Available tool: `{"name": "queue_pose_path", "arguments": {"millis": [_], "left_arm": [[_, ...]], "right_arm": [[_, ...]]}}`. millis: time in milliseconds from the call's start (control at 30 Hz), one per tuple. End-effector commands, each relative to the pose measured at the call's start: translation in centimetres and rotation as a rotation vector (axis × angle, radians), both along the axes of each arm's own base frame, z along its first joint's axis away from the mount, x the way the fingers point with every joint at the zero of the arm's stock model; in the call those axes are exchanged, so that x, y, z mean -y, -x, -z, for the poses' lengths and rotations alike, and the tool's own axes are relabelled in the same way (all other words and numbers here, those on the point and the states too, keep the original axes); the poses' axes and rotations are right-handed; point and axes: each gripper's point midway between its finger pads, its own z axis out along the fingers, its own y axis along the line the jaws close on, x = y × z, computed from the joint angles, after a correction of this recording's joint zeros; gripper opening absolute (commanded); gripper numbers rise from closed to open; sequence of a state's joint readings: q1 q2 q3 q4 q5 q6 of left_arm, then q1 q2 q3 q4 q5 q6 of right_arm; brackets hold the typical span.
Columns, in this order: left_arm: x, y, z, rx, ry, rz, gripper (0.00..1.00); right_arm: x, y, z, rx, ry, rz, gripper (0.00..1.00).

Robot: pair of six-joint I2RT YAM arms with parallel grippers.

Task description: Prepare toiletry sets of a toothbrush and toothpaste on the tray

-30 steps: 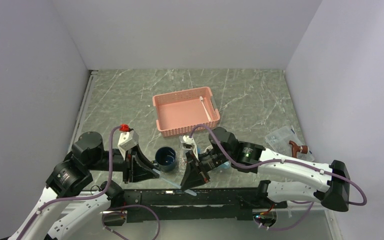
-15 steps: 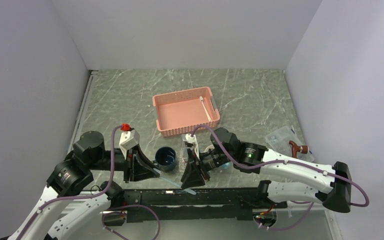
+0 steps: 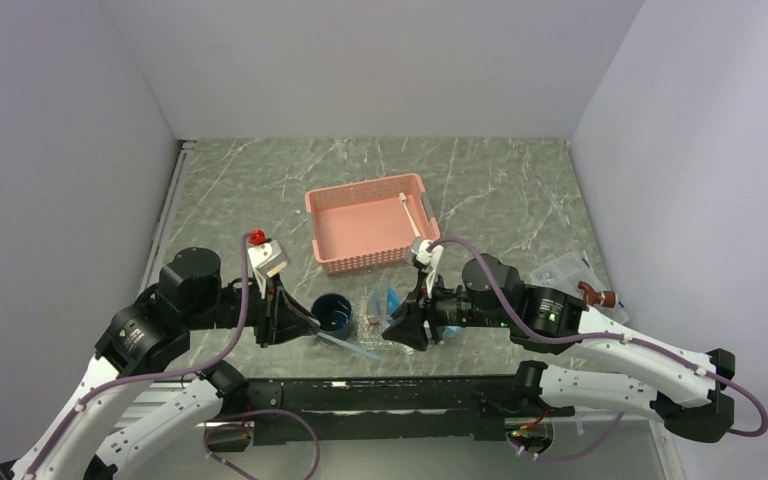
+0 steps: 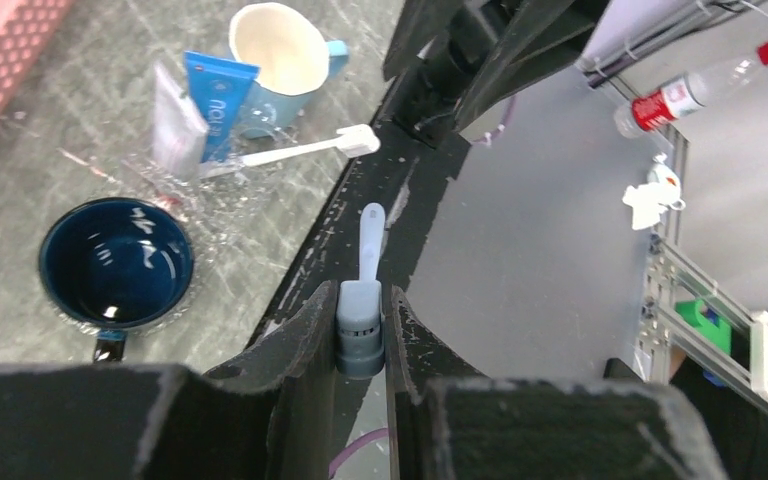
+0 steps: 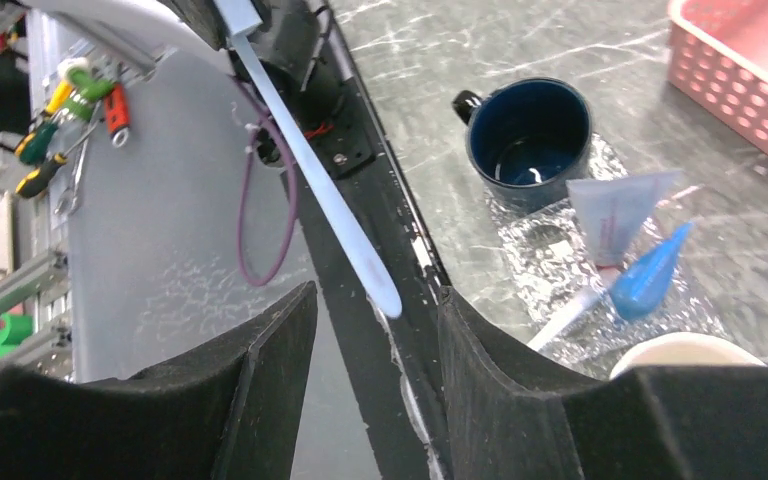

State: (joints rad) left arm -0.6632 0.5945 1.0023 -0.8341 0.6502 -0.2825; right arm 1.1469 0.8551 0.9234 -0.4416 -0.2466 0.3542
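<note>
My left gripper (image 4: 362,295) is shut on the thick end of a pale toothbrush (image 4: 371,228), which points out over the table's near edge. From above, that toothbrush (image 3: 345,344) slants from the left gripper (image 3: 310,330) toward my right gripper (image 3: 394,330). The right gripper (image 5: 375,300) stands open; the toothbrush (image 5: 310,170) tip is out beyond its fingers and touches neither. The clear glittery tray (image 5: 530,240) holds a blue toothpaste (image 5: 650,275), a whitish toothpaste (image 5: 615,210) and another white toothbrush (image 5: 570,315).
A dark blue mug (image 3: 332,313) stands left of the tray (image 3: 375,322). A light blue mug (image 4: 275,45) stands at the tray's right. The pink basket (image 3: 360,230) behind holds a white toothbrush (image 3: 412,215). A clear box (image 3: 565,270) sits far right.
My right gripper has opened, let go of the toothbrush and drawn back to the right. The left gripper keeps hold of the toothbrush and has shifted slightly away from the table's near edge.
</note>
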Motion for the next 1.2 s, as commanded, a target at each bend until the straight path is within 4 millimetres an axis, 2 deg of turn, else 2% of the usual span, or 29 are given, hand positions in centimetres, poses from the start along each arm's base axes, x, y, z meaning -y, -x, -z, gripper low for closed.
{"name": "queue_pose_path", "arguments": {"millis": [0, 333, 567, 800, 1167], "left_arm": [[-0.8, -2.1, -1.0, 0.029, -0.027, -0.132, 0.0], [-1.5, -3.6, -1.0, 0.008, -0.063, -0.283, 0.0], [0.1, -3.0, -0.5, 0.019, -0.122, -0.294, 0.0], [1.9, -3.5, 0.0, 0.067, -0.215, -0.334, 0.0], [2.6, -5.2, 1.0, 0.121, -0.275, -0.435, 0.0]], "right_arm": [[1.4, -1.9, -1.0, 0.018, -0.007, 0.148, 0.5], [1.5, -2.7, 0.0, 0.022, -0.006, 0.198, 0.49], [1.1, -3.0, 0.9, 0.015, 0.013, 0.207, 0.48], [1.1, -3.0, 1.1, 0.007, 0.01, 0.209, 0.48], [2.1, -3.2, 0.7, 0.017, -0.021, 0.254, 0.47]]}}
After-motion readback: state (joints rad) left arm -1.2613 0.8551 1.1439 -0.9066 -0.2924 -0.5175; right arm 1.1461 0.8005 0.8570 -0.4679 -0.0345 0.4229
